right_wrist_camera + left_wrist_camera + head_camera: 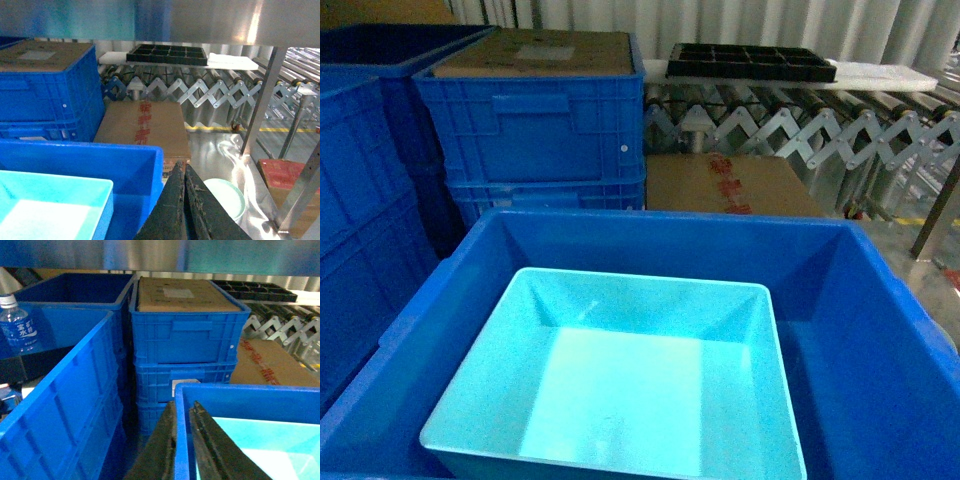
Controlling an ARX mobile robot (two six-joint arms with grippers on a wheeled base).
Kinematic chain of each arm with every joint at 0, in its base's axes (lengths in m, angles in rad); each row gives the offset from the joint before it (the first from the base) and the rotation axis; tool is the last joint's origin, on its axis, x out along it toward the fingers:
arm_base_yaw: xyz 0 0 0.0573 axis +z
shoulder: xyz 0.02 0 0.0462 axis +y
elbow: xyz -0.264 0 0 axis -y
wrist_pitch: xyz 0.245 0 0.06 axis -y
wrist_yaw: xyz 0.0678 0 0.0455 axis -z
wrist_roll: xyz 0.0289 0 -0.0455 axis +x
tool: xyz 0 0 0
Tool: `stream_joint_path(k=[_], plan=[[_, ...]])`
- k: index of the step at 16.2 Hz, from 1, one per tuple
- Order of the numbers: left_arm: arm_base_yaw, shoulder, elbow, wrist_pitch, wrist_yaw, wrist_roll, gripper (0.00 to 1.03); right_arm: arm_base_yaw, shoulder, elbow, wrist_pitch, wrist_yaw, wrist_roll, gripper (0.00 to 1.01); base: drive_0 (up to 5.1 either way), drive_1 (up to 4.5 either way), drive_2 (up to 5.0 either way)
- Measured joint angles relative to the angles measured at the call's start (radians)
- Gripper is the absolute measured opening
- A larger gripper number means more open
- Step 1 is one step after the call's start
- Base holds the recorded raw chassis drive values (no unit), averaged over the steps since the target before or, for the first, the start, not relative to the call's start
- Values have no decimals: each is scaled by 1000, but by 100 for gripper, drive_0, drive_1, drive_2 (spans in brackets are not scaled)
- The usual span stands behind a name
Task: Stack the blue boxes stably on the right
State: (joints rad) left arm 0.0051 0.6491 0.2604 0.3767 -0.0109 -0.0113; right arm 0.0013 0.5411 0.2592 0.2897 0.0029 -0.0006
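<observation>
Turquoise tub (620,400) inside large blue crate (880,340), left gripper (181,440) closing in the air, right gripper (184,200) closed, empty.

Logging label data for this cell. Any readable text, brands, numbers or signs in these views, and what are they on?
Nothing can be read outright.
Water bottle: white characters on its blue label, too blurred to read.
Cardboard box: red print on its top, too blurred to read.
Top crate: pale sticker on the cardboard sheet lying on it, no legible text.
Crate below: pale tag, unreadable.

Left gripper (181,440) seemingly clear of crate wall (181,405)
</observation>
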Motion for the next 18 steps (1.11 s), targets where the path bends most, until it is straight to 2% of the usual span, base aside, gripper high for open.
stream_joint_path(k=[1,7,13,14,17,18], plan=[[-3,-33,-29,11,9,0,1,-2,-23,-34,3,-2,1,2,0,0,0],[-7,-205,-166,-30,10,2,2,-2,-177,-165,-21,-2,1,2,0,0,0],[-7,-354,-220,-123,10,1,2,-2,-303,-217,-93,-2,1,2,0,0,0],[-7,-374,-245,-94,10,2,2,-2,-323,-238,-71,-2,1,2,0,0,0],[-7,-438,-246,-163,11,2,2,-2,-376,-246,-125,-2,0,2,0,0,0],[-7,-455,-246,-183,9,2,2,-2,-491,-245,-293,-2,0,2,0,0,0]])
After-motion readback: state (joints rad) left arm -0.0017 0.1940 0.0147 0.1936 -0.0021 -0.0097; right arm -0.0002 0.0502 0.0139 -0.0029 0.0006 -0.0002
